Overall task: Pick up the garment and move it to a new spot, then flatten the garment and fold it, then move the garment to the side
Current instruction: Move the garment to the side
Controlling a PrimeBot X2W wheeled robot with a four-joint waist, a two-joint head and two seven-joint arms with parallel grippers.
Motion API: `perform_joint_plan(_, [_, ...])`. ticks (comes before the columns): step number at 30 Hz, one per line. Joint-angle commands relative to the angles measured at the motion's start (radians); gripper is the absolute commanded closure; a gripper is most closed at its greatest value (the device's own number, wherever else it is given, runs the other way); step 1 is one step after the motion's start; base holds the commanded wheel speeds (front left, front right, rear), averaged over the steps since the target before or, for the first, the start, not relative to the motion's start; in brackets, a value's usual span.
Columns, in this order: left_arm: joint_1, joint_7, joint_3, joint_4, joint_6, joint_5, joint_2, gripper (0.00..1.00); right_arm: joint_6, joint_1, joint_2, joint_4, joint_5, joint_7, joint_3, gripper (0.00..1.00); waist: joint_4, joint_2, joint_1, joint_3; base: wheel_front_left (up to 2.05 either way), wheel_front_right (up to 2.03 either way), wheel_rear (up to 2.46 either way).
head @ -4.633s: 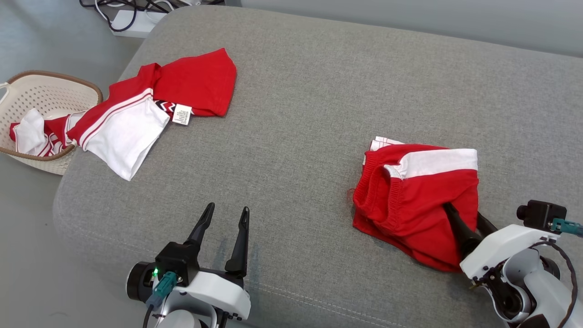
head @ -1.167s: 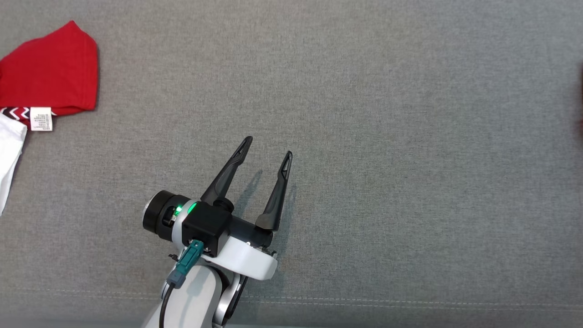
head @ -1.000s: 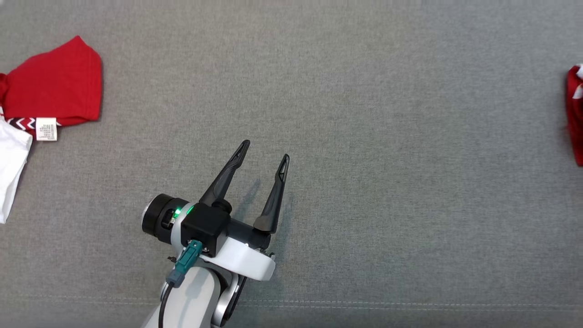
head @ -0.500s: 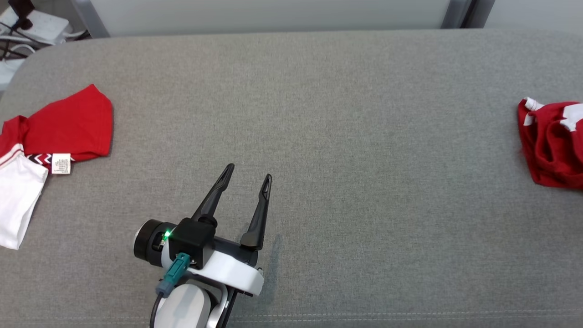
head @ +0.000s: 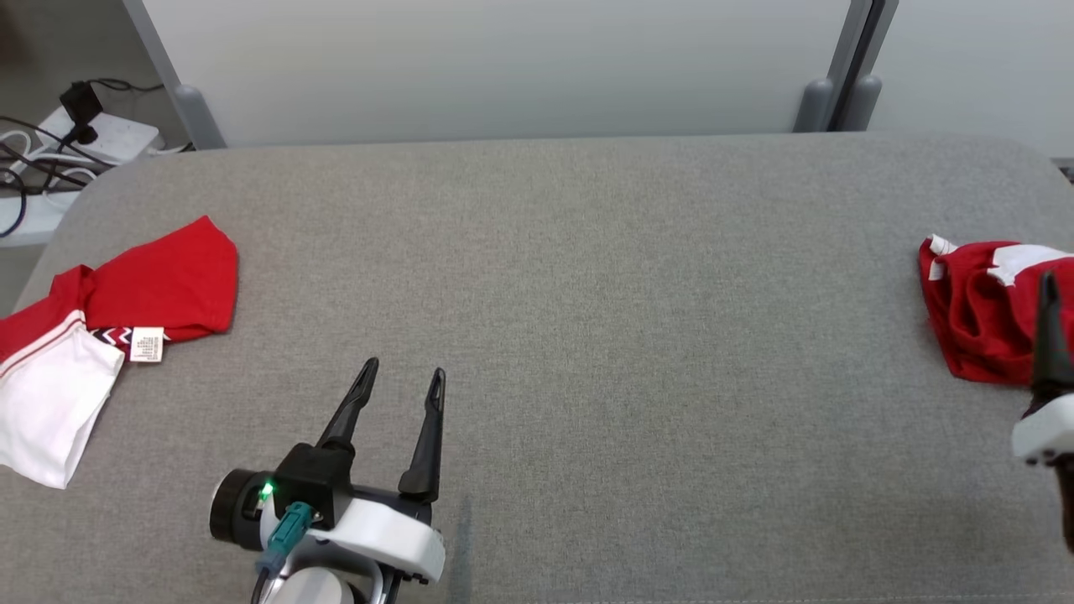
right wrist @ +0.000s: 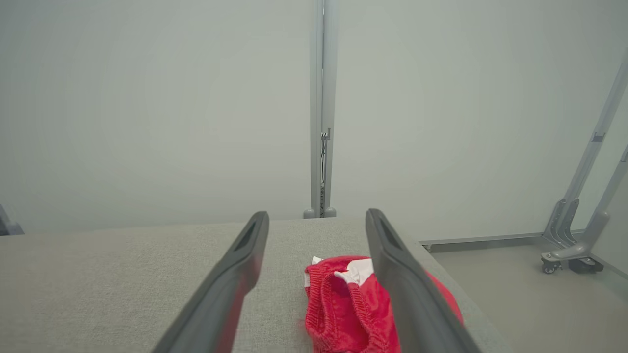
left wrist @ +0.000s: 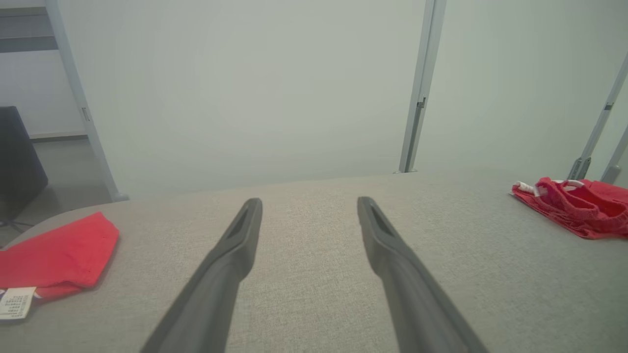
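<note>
Shirt [head: 159, 281] lay at the cushion's [head: 587, 294] left edge, ten o'clock from our left gripper [head: 403, 369], the nearer one; long axis one-to-seven. We logged both grippers spread and empty, right gripper [right wrist: 316, 215] by the shorts [head: 973, 310].

A grey fabric-topped table [head: 587, 277] spans the head view. Past its far edge stands a pale wall [head: 503, 67], with grey posts [head: 843, 88] at one o'clock. At ten o'clock a white power strip [head: 105, 138] (a dark plug [head: 81, 99] sits in it) lies on the floor [head: 59, 50].
</note>
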Motion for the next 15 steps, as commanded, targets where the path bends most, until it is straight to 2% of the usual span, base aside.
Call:
perform_joint_plan(1, [-0.004,-0.006,0.044,-0.016,0.009,-0.007,0.005,0.00,0.003,0.039,0.005,-0.067,-0.019,-0.013,0.010,0.00,0.003,0.0000,0.0000,-0.024,0.00,0.00,0.00])
perform_joint_plan(4, [0.015,-0.006,0.062,-0.006,0.011,-0.008,0.005,0.00,0.003,0.097,0.048,-0.121,-0.027,-0.012,0.008,0.00,0.006,0.0000,0.0000,-0.045,0.00,0.00,0.00])
perform_joint_plan(15, [0.042,-0.006,0.117,0.026,0.009,0.013,0.005,0.00,0.003,0.209,0.119,-0.260,-0.047,0.029,0.009,0.00,0.014,0.0000,0.0000,-0.065,0.00,0.00,0.00])
